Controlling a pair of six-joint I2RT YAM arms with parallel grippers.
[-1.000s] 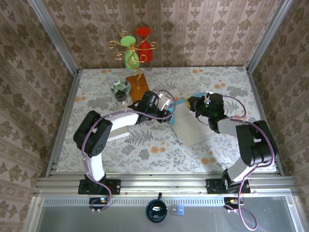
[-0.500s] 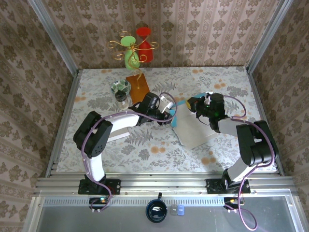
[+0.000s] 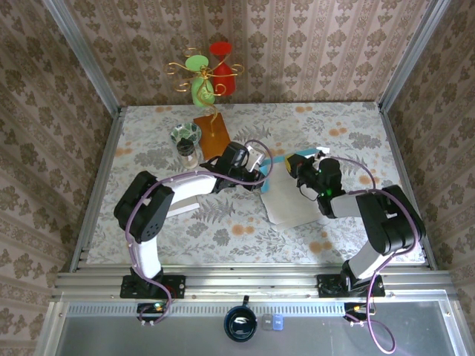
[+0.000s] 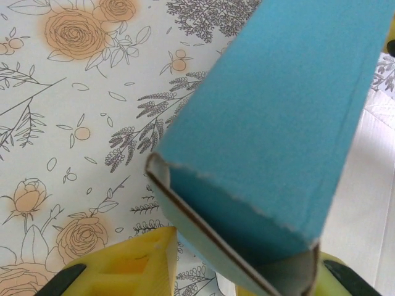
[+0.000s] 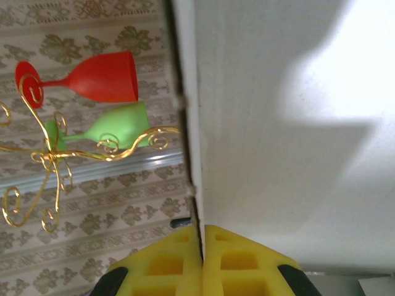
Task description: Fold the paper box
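The left arm [image 3: 185, 185] rises from its base, bends sharply at the elbow and runs its forearm flat toward the paper box [image 3: 291, 199], reaching it from the box's left side. The left gripper [image 3: 264, 173] stands partly spread, its yellow pads [image 4: 133, 265] either side of the box's folded blue wall [image 4: 278, 123] – not yet clamped on it. The right arm [image 3: 378, 215] folds back on itself to the right of the box, wrist low and pointed at the far edge. The right gripper [image 5: 202, 250] is pinched tight – pads [image 5: 163, 265] together on a thin white panel [image 5: 278, 123] edge.
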